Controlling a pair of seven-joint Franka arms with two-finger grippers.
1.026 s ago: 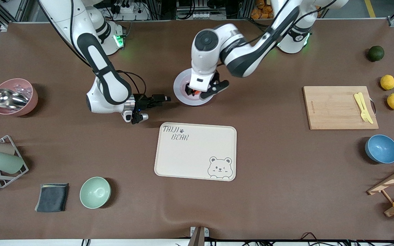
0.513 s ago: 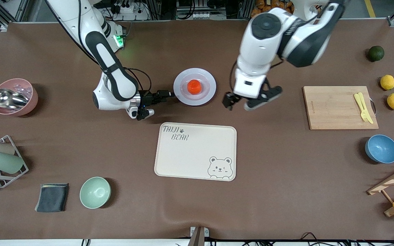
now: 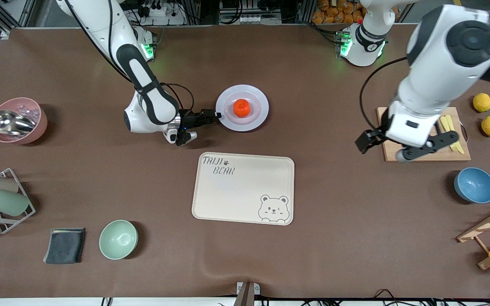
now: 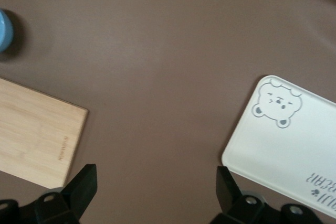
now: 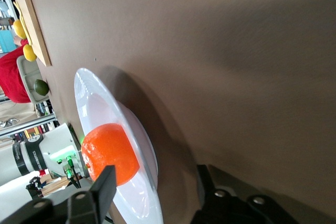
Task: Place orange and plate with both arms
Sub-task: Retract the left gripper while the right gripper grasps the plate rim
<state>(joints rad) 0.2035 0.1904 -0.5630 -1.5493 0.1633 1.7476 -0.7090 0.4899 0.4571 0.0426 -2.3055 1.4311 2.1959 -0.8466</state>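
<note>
My right arm comes down from its base w/ elbow bent, forearm low & wrist turned so the right gripper points sideways, along the table toward the left arm's end. Its fingers sit one on each side of the plate rim, w/ a gap between them; can't tell if they touch it. My left arm is up & folded, big joint high above the table, wrist pointing down. The left gripper hangs in the air over the edge of the wooden board, fingers spread wide, nothing between them.
</note>
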